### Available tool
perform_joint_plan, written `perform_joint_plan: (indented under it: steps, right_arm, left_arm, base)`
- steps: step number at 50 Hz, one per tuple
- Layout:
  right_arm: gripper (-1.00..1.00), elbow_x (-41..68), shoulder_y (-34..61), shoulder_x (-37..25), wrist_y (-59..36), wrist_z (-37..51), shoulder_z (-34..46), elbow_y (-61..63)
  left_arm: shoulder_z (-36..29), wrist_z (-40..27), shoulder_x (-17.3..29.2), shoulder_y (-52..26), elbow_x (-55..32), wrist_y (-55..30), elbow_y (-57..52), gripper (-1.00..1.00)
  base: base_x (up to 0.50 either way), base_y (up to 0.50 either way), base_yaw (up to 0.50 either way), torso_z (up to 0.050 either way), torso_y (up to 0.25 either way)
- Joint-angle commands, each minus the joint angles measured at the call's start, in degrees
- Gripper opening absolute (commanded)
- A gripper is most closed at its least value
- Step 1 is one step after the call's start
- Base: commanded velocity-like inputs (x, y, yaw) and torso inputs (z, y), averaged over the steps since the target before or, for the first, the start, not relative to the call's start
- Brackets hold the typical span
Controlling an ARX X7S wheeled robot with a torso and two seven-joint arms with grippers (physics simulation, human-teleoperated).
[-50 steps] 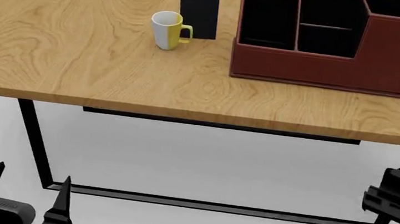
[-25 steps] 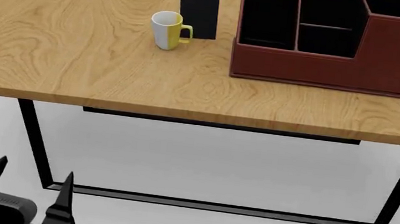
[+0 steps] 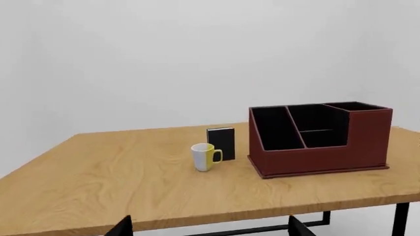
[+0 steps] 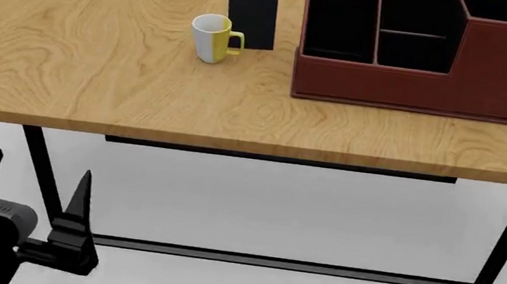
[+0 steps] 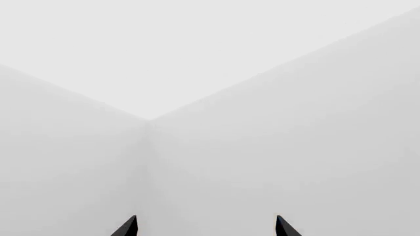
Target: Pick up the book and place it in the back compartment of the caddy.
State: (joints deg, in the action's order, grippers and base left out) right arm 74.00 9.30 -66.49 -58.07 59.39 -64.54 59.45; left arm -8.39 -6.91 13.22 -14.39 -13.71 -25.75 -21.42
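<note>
Nearest in the head view, the black left gripper (image 4: 32,186) hangs below the bench edge, over the pale floor, its two pointed fingers spread apart and holding nothing. The right gripper (image 5: 205,227) shows only in its own wrist view, as two dark fingertips set wide apart, released, facing a bare white wall corner.

Beyond the left gripper stands the light wood-grain bench (image 4: 100,76) on thin black metal legs. On its top, the glossy yellow-and-white ceramic mug (image 4: 213,38) sits with its handle toward the caddy. Just behind the mug, upright, stands the small thick black hardcover book (image 4: 251,19), matte and rectangular, well apart from both grippers.

To the right of the book rests the large reddish-brown leather-look rectangular caddy (image 4: 401,87), its interior black and split by thin walls. The back compartment (image 4: 418,11) lies in the middle column beyond a low crossbar, dark inside.
</note>
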Motion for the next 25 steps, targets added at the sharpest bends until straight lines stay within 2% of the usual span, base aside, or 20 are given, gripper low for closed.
perform_joint_plan:
  steps: [1,10,25]
  right_arm:
    - [1.00,4.3,-1.4,-2.6,0.0,3.0,-3.7,0.0]
    - [1.00,6.0,-1.6,-4.1,0.6,4.5,-4.2,-0.2]
    - [1.00,5.8,-2.6,-5.1,2.4,4.8,-2.6,-0.4]
  left_arm:
    - [0.2,-0.8,1.2,-6.5,-2.0,-8.3,-5.8,1.00]
    - [0.2,-0.9,1.8,-10.6,-2.7,-11.1,-6.6,1.00]
    - [-0.4,-1.2,2.4,-9.5,-2.5,-10.2,-6.3,1.00]
  base:
    - [0.00,0.00,0.00,0.000,0.000]
    - [0.00,0.00,0.00,0.000,0.000]
    - [0.00,0.00,0.00,0.000,0.000]
